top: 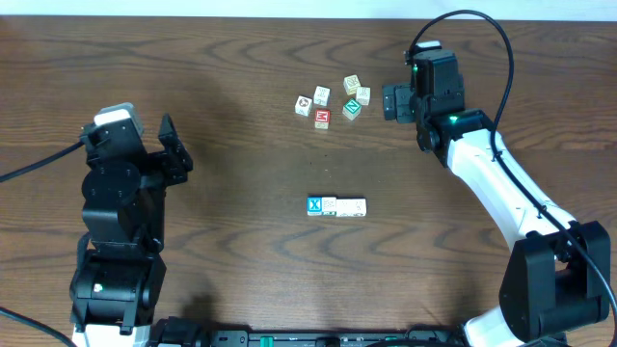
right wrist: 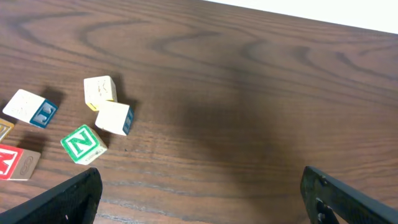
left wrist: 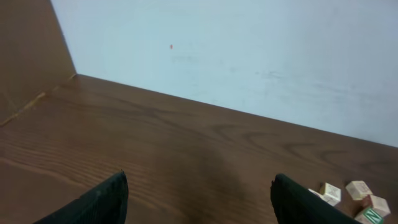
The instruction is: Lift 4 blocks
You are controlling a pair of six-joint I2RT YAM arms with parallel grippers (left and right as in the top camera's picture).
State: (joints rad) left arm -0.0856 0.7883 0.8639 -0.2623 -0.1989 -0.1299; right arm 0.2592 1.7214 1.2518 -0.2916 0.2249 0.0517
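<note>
The clear writing includes a white X on the blue block (top: pixel 314 204) and a green N on one loose cube (right wrist: pixel 83 144). The blue block forms the 9 o'clock end of a straight row of four blocks (top: pixel 336 205), side by side and touching, near the middle of the counter (top: pixel 231 67). The three cream blocks (top: pixel 344 206) carry marks too faint to read.

At 12 o'clock from the row lies a scatter of loose cubes (top: pixel 333 101), among them a red-faced cube (top: pixel 321 118) whose letter is cut off in the right wrist view. The right jaws stand wide apart and empty at 3 o'clock of that scatter, fingers (right wrist: pixel 68 199) over bare wood. The left jaws, less widely spread and empty, hover well apart from the row toward 10 o'clock, fingers (left wrist: pixel 106 199) dark and matte.

The counter is dark, strongly grained wood, and the cubes are small and square-edged.
</note>
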